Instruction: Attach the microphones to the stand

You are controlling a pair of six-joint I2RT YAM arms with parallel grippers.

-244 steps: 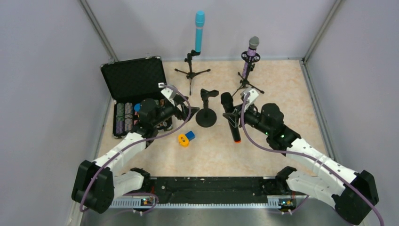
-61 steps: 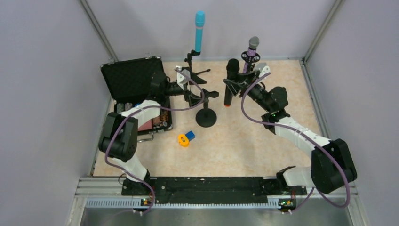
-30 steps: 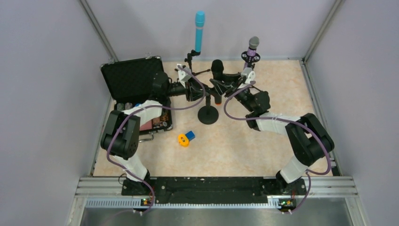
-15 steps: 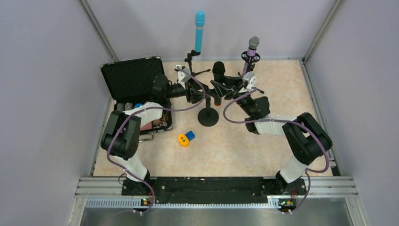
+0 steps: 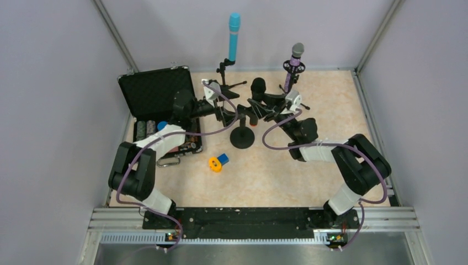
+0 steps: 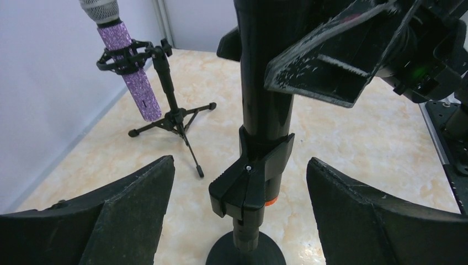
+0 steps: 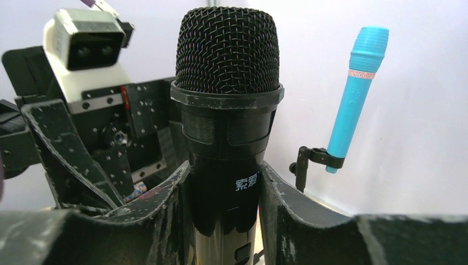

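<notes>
Left hand point(image 6: 240, 161) wider above beige tabletop point(image 5: 287, 171)

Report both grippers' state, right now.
Left gripper: open, jaws either side of the stand clip.
Right gripper: closed on the black microphone.

White characters "索爱" — on the black microphone point(image 7: 227, 138) body.

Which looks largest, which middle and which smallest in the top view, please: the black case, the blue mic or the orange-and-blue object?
Largest to smallest:
1. black case
2. blue mic
3. orange-and-blue object
</notes>
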